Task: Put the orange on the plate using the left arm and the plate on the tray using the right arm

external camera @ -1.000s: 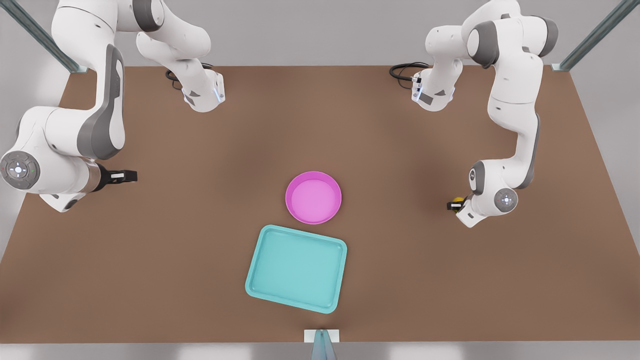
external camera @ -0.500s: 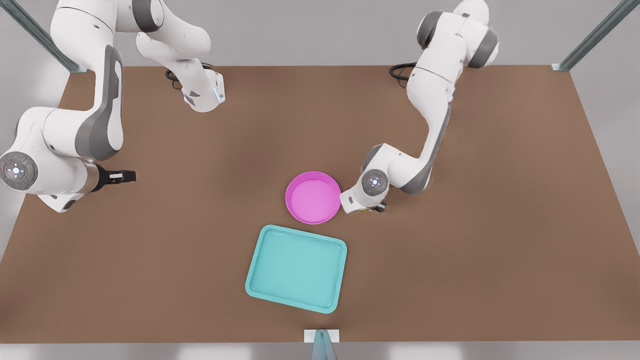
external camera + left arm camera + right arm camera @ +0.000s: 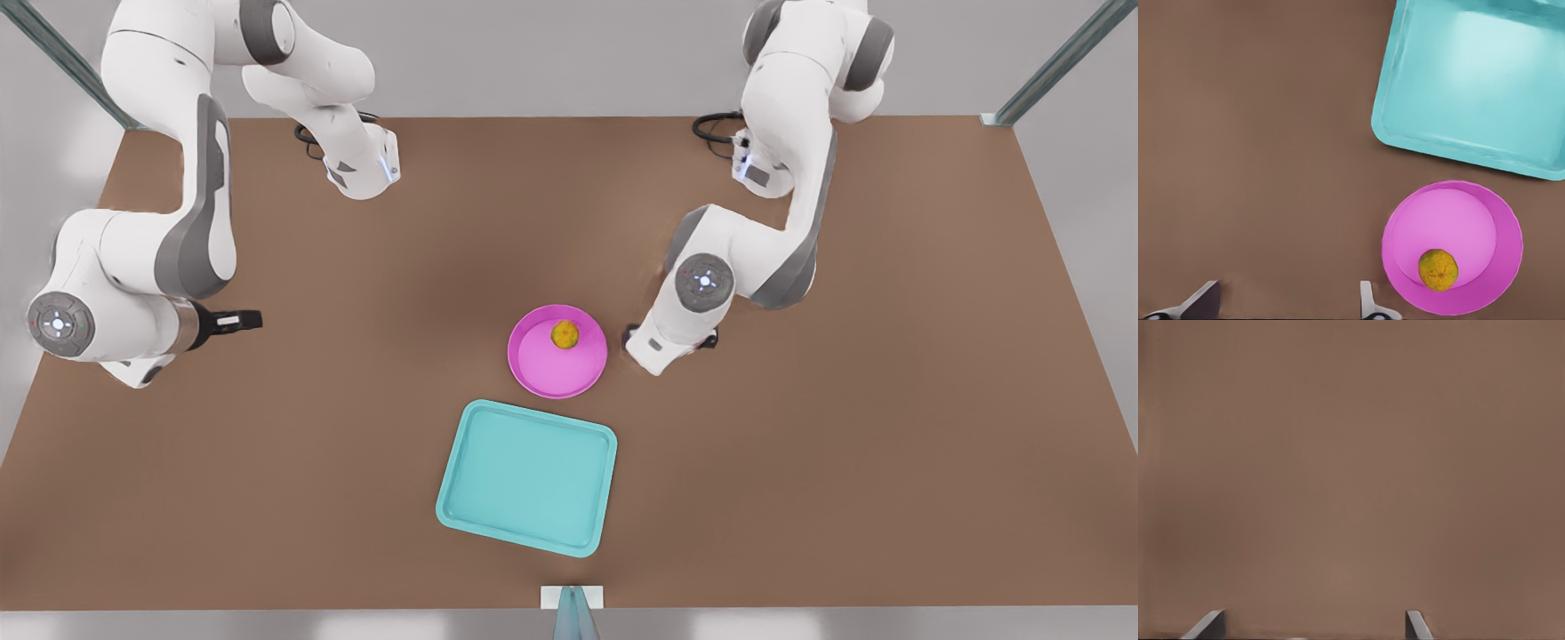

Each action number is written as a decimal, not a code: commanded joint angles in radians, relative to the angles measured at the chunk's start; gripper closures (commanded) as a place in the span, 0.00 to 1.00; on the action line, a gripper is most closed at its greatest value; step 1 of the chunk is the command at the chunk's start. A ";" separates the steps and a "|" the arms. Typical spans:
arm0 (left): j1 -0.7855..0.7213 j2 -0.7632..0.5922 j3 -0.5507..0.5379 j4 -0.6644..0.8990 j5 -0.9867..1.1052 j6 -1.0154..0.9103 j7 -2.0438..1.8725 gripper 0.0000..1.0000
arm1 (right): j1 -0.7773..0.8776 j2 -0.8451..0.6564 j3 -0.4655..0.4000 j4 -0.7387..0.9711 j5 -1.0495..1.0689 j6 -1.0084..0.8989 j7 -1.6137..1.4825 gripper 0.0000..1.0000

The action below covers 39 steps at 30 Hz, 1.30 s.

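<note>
The orange (image 3: 564, 334) lies inside the pink plate (image 3: 551, 366), near its far rim, with nothing holding it. In the left wrist view the orange (image 3: 1437, 269) rests in the plate (image 3: 1445, 223) next to the turquoise tray (image 3: 1471, 87). My left gripper (image 3: 1285, 310) is open and empty; its hand (image 3: 669, 342) hovers just beside the plate, on the front view's right. The tray (image 3: 527, 476) sits in front of the plate, close to it. My right gripper (image 3: 238, 320) waits open over bare table at the front view's left, its fingertips (image 3: 1415, 625) wide apart.
Both arm bases (image 3: 360, 169) stand at the table's far edge with black cables (image 3: 716, 129). Brown tabletop (image 3: 845, 462) stretches on both sides of the tray. A small bracket (image 3: 572, 597) sits at the near edge.
The left arm swung in from the front view's right carrying the orange, let it go into the plate and drew back slightly. The right arm shifted a little toward the middle.
</note>
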 commanded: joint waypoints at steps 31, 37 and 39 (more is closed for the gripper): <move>0.627 -0.277 -0.429 -0.047 0.186 -0.276 0.301 0.00 | 0.542 0.252 0.118 -0.531 0.779 1.260 0.349 0.00; 0.625 -0.282 -0.429 -0.047 0.186 -0.279 0.302 0.00 | 0.542 0.251 0.119 -0.529 0.779 1.257 0.346 0.54; 0.625 -0.283 -0.429 -0.047 0.186 -0.282 0.302 0.00 | 0.540 0.251 0.119 -0.531 0.779 1.251 0.347 0.61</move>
